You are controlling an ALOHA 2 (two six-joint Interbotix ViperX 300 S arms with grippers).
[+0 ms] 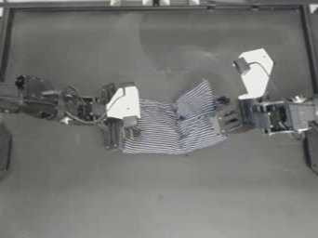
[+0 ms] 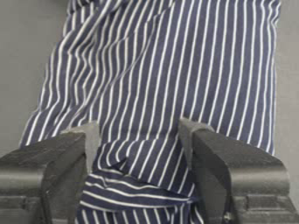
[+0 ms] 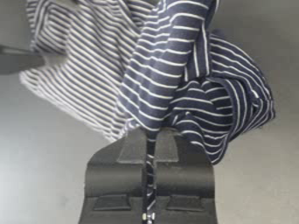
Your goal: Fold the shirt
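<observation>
1. I see the table (image 1: pixel 155 195), a dull grey sheet with a raised dark rim (image 1: pixel 155 7) running along its far edge and down both sides.
2. The shirt (image 1: pixel 177 123) lies near the middle of the table, bunched and partly folded, with its stripes running in different directions across the folds.
3. The part of the shirt toward the right arm stands up in a peak; the part toward the left arm lies flatter on the table.
4. My left arm reaches in over the table and ends at the shirt's left edge.
5. The left gripper (image 2: pixel 140 144) has its jaws spread, one on each side of a rumpled ridge of shirt (image 2: pixel 175 74); cloth sits between them, and the jaws are not pressed together on it.
6. My right arm comes in to the shirt's right edge, with its white-covered link (image 1: pixel 256 72) angled over the table behind the shirt.
7. The right gripper (image 3: pixel 149 140) is pinched tight on a fold of shirt (image 3: pixel 175 57), the jaws meeting with only a thin seam of cloth between them.
8. From that pinch the cloth rises in a twisted band, and a loose loop of it hangs just beside the jaws, off the table.
</observation>
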